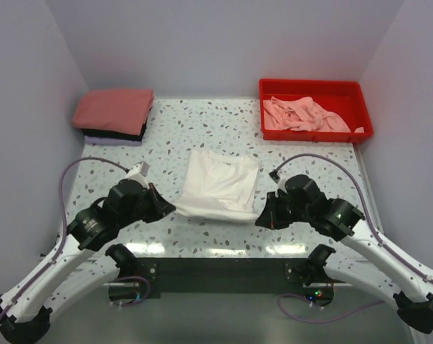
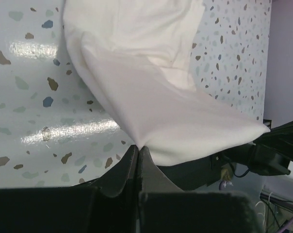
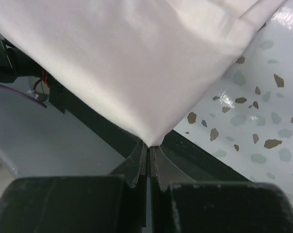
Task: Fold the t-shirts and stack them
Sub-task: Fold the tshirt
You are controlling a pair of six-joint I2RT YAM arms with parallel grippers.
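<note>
Jaws on both arms each clench a near corner of the tee (image 1: 220,188), which looks light and limp, sagging between them.

- One white t-shirt (image 1: 220,185).
- Three folded in one stack: salmon-red t-shirt (image 1: 113,107), black t-shirt (image 1: 116,133), lavender t-shirt (image 1: 110,141).
- One red tray (image 1: 313,87); pink t-shirts (image 1: 302,115) heaped inside, number unclear.
- Two grippers: left gripper (image 1: 170,210), right gripper (image 1: 259,218).

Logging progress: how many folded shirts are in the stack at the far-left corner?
3: salmon-red tee on top, black tee beneath, lavender tee at bottom; others may be hidden.
</note>
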